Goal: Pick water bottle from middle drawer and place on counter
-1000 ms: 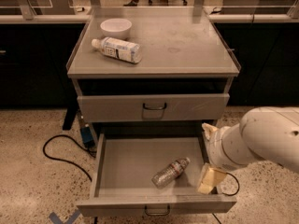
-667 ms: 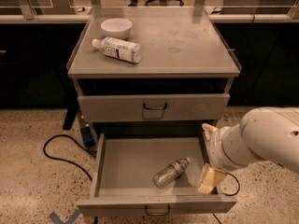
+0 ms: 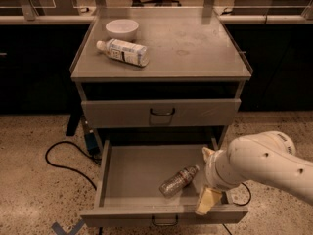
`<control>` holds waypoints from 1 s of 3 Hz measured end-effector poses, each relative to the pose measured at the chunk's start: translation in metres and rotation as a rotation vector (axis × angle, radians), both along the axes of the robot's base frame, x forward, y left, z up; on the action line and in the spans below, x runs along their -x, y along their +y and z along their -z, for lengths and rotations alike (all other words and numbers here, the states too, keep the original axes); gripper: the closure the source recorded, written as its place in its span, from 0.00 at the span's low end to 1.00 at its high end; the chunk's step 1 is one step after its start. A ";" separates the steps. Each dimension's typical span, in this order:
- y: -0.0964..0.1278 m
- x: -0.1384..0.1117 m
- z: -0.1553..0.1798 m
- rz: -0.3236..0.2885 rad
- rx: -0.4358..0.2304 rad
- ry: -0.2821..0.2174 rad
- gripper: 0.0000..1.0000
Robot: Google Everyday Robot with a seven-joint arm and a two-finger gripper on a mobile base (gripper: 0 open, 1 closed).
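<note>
1. The water bottle (image 3: 179,180) lies on its side on the floor of the open middle drawer (image 3: 134,177). It is just beside the tool (image 3: 207,177), on the tool's camera-left side.
2. Its long axis runs diagonally. The white cap points toward the tool, and the base points away from it, toward the drawer's front wall. The cap is the part nearest to the tool, near it but apart.
3. The tool hangs low over the drawer's right front corner. It stands fully open. I see nothing held in it.
4. I judge that the next move is a short sideways reach, and that the tool should close across the bottle's thin body, not along it.
5. The worktop (image 3: 195,48) is above and beyond the tool. A bigger labelled bottle (image 3: 122,52) and a white bowl (image 3: 122,28) are on its far left part.
</note>
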State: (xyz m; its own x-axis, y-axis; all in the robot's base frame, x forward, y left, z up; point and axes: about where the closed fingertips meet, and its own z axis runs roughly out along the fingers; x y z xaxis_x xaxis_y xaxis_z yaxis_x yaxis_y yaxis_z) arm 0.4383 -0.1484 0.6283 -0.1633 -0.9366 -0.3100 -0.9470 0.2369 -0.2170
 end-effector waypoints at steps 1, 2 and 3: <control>-0.003 -0.029 0.067 0.046 0.004 0.023 0.00; -0.003 -0.029 0.067 0.046 0.004 0.023 0.00; 0.014 -0.053 0.071 -0.013 -0.031 0.001 0.00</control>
